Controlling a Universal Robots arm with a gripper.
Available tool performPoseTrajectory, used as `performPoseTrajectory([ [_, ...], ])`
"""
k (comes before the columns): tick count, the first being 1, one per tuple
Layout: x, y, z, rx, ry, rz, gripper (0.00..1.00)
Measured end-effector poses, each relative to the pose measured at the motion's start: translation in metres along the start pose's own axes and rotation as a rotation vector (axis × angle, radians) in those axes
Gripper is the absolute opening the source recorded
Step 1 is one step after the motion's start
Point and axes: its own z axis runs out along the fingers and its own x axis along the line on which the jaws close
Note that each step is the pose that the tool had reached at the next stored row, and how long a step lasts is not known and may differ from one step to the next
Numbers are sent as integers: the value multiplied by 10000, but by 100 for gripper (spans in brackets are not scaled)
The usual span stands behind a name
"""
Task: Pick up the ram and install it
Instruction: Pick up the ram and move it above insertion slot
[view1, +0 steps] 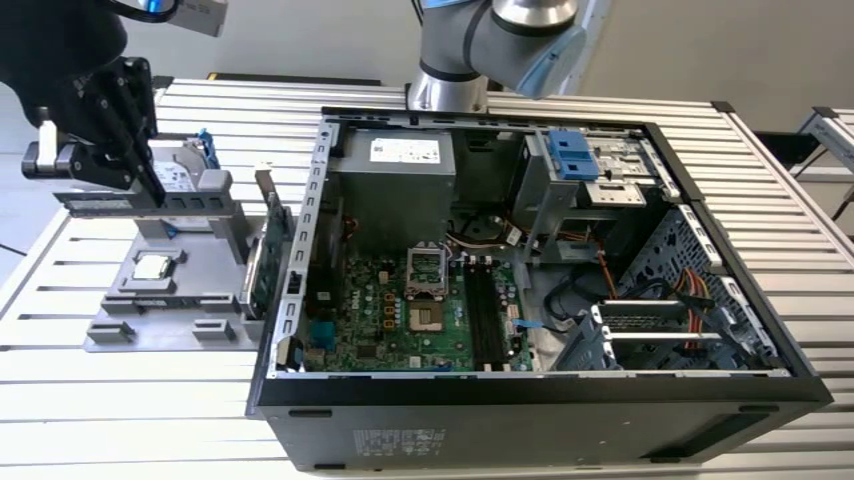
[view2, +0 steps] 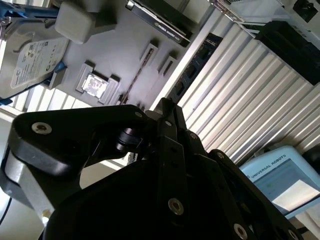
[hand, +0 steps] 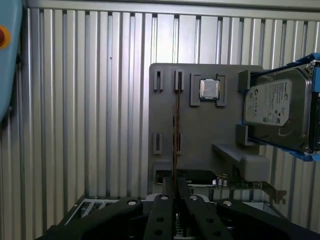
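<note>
Jaws clamped on ram | arm reaching down over gray tray

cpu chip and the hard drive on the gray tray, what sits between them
In the first wrist view, only bare gray tray and one of its raised posts lie between the CPU chip and the hard drive.

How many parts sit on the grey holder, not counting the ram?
3: the expansion card on edge beside the case, the processor along the opposite side, the hard drive at one end. The gripper, shut on the ram, may hide more.
</note>
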Motion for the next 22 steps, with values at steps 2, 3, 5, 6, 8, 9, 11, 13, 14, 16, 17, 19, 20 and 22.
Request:
performPoseTrajectory([
  [2, 0, -10, 0, 0, 0, 0, 0],
  [3, 0, -15, 1, 1, -1, 0, 0],
  [5, 0, -23, 0, 0, 0, 0, 0],
  [6, 0, -27, 0, 0, 0, 0, 0],
  [8, 1, -35, 0, 0, 0, 0, 0],
  [9, 1, -39, 0, -1, 0, 0, 0],
  [11, 1, -48, 1, 0, 0, 0, 0],
  [13, 1, -55, 0, 0, 0, 0, 0],
  [14, 1, -59, 0, 0, 0, 0, 0],
  [16, 1, -67, 1, 0, 0, 0, 0],
  [17, 1, -71, 0, 0, 1, 0, 0],
  [19, 1, -78, 1, 0, 0, 0, 0],
  [20, 1, -82, 1, 0, 0, 0, 0],
  [22, 1, -90, 1, 0, 0, 0, 0],
])
